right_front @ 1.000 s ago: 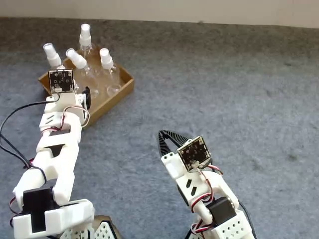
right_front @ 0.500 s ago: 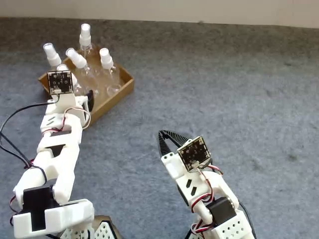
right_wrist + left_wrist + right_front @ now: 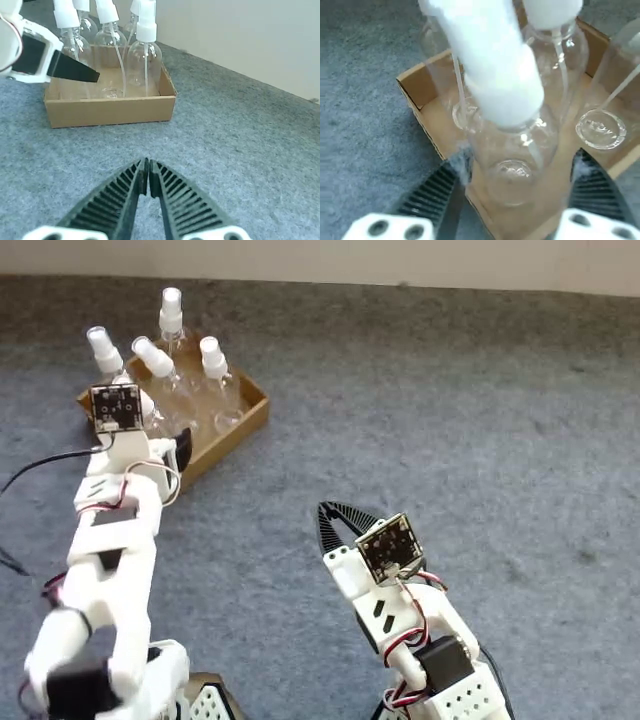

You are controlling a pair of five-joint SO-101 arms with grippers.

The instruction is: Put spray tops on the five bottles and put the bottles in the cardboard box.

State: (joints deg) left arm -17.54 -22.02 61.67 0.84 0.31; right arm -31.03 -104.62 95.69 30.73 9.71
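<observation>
Grey carpet (image 3: 450, 420) covers the table. The left arm (image 3: 110, 540) stretches forward to the near side of the cardboard box (image 3: 240, 430), wrist tipped down. The left gripper (image 3: 522, 154) is spread wide, one finger on each side of a clear bottle (image 3: 512, 170) standing inside the box. The right arm (image 3: 400, 610) sits folded low, well apart from the box. The right gripper (image 3: 148, 167) points toward the box, fingers pressed together on nothing. Each bottle in the box wears a white spray top (image 3: 495, 65).
</observation>
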